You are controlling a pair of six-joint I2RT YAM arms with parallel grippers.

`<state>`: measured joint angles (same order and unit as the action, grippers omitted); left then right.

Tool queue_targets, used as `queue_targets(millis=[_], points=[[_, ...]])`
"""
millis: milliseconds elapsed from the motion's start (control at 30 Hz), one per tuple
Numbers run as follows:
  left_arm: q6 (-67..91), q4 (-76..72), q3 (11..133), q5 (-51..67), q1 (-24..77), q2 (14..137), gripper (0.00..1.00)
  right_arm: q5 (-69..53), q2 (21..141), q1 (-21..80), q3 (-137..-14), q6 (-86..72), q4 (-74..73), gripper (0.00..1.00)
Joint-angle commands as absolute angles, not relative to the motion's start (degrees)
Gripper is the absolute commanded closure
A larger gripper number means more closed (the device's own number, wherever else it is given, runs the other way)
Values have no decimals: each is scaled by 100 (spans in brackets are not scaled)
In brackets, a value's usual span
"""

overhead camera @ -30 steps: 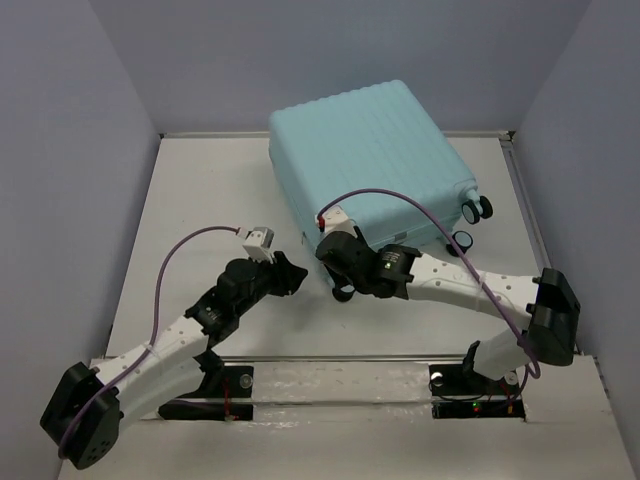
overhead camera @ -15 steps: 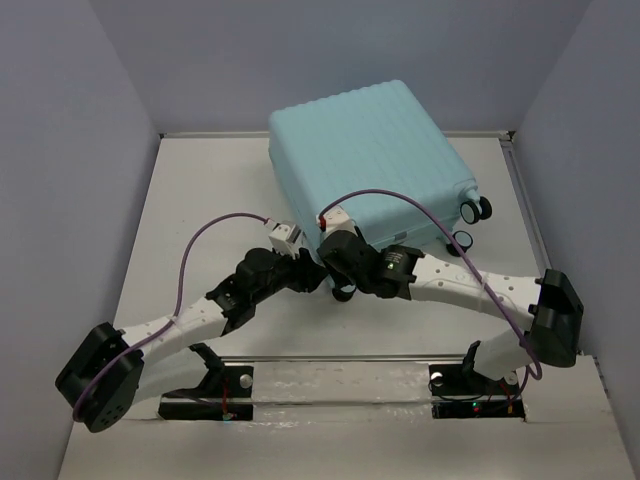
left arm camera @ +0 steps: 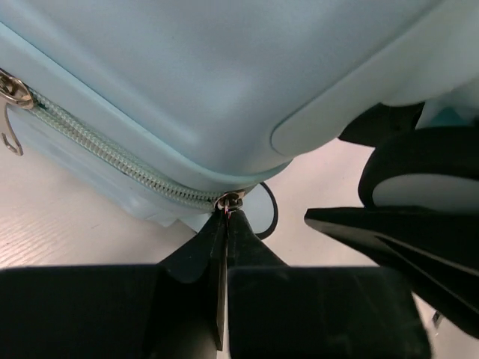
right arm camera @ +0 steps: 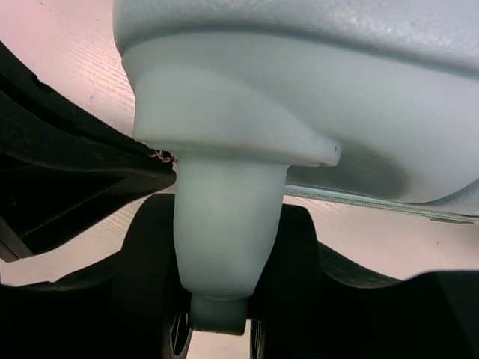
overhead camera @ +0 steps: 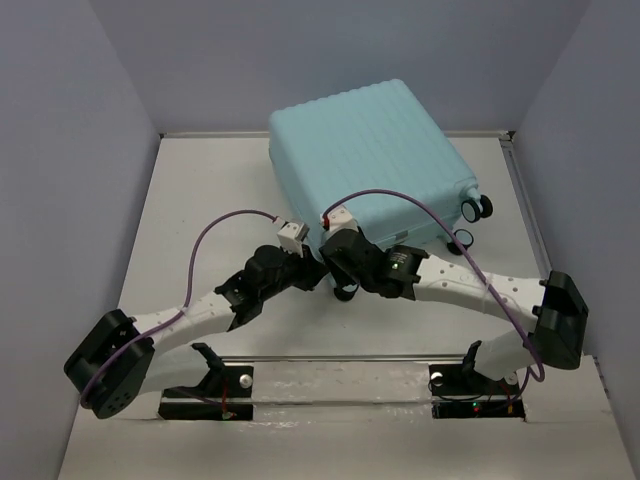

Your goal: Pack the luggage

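Luggage: lying flat at the far edge of the bench, right of centre, one corner pointing toward the near edge.
Side casters: two on the luggage's side facing the right edge, one nearer than the other.
Near caster: under the luggage's near corner, between the fingers of the right gripper.
Zipper: along the luggage's side, running to that near corner.
Pull: at the zipper's end, pinched in the left gripper.
Grippers: side by side at the near corner, left one on the left.

One luggage — two arms — two purple cables.
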<state>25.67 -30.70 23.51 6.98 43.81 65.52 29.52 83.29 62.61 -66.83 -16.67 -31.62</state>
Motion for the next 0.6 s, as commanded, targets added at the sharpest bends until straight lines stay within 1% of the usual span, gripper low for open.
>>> queue_targets(millis=[0, 100, 200, 233, 300, 333, 400, 500, 533, 567], points=[[2540, -3507, 2733, 62, 4333, 6592, 94, 2777, 7919, 6240, -6601, -1450, -2523, 93], [2645, -3305, 2663, -561, 4333, 6399, 94, 2769, 7805, 6240, -6452, -1485, -2496, 93], [2803, -2656, 2689, -1404, 4324, 6136, 94, 2786, 7682, 6240, -6285, -1520, -2496, 93], [2830, -2271, 2707, -1615, 4324, 6056, 94, 2795, 7647, 6240, -6232, -1538, -2496, 93], [2918, -1839, 2725, -2318, 4324, 5872, 94, 2830, 7498, 6240, -6056, -1582, -2505, 93], [3066, -1384, 2751, -2799, 4316, 5784, 94, 2804, 7367, 6240, -5986, -1626, -2505, 93], [3399, -734, 2795, -3189, 4150, 5748, 94, 2804, 7225, 6240, -5793, -1670, -2505, 93], [3437, -703, 2708, -2788, 3597, 5765, 94, 2716, 6936, 6240, -5617, -1705, -2514, 93], [3376, -1016, 2594, -2551, 3203, 5774, 94, 2585, 6891, 6240, -5529, -1696, -2514, 93], [3375, -1167, 2567, -2279, 3077, 5801, 94, 2523, 6856, 6240, -5485, -1679, -2514, 93]])
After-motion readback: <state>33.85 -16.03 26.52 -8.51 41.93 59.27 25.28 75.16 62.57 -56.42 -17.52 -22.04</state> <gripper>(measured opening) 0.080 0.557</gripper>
